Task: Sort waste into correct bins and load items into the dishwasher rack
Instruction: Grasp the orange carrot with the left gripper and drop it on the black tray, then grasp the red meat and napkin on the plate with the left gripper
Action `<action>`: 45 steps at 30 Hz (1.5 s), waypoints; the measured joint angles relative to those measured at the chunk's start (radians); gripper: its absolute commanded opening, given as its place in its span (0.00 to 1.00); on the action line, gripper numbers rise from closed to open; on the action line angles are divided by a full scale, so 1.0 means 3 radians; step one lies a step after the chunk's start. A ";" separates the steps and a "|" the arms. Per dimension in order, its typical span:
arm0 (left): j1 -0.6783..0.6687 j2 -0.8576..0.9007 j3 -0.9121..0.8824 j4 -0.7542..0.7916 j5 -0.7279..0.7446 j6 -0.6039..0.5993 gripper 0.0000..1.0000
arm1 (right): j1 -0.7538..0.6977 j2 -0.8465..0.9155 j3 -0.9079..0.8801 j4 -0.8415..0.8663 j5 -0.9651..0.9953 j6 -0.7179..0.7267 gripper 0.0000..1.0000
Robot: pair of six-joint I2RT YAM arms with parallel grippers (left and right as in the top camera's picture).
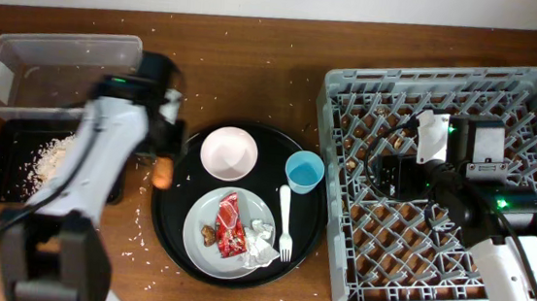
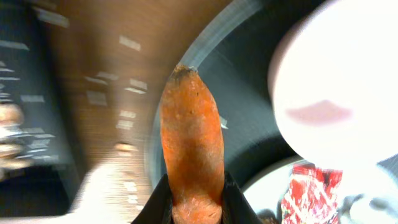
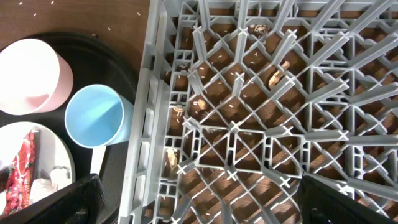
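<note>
Left gripper (image 2: 194,190) is clamped on the orange carrot (image 2: 191,134), with dark fingers (image 2: 154,205) pinching its wider end from both sides. The carrot's long axis runs straight out from the jaws. Its narrower, brown-tipped end points away from the wrist. Skin is matte and slightly pitted; this wrist view is blurred.

In the overhead view the carrot sits at the left rim of the round black tray (image 1: 167,222). That puts it between this tray and the shallow black rectangular tray (image 1: 4,162), which holds pale rice scraps (image 1: 54,156). The clear plastic tub (image 1: 56,69) is just behind that.

On the round tray:
- smooth pale pink bowl (image 1: 229,153)
- light blue cup (image 1: 304,171), upright, mouth up
- grey plate (image 1: 255,210) carrying the shiny red wrapper (image 1: 229,225), brown bits (image 1: 209,231) and crumpled white tissue (image 1: 262,243)
- white fork (image 1: 284,225) beside the plate, tines toward the bottom edge of the frame

Right gripper (image 3: 199,193) hangs over the grey plastic dishwasher rack (image 3: 249,124), a lattice of diagonal pegs. Its fingers are spread wide with nothing between them.
</note>
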 measured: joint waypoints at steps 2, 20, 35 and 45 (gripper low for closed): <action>0.0496 -0.0237 0.0092 -0.0042 -0.0017 -0.0207 0.01 | 0.0000 0.0000 0.0000 0.0000 0.0000 -0.0001 0.99; 0.1795 -0.0300 -0.1610 0.2041 -0.0034 -0.1169 0.59 | 0.0000 0.0003 0.0000 -0.0010 0.0000 0.0000 0.99; 0.1208 -0.0683 -0.0684 0.1071 0.0665 0.0024 0.76 | 0.0000 0.0003 0.0000 -0.0041 0.0000 0.0000 0.99; -0.1339 -0.0626 -0.0669 0.0308 0.0757 0.0814 0.76 | 0.0000 0.0005 0.0000 -0.0042 -0.0001 0.0000 0.99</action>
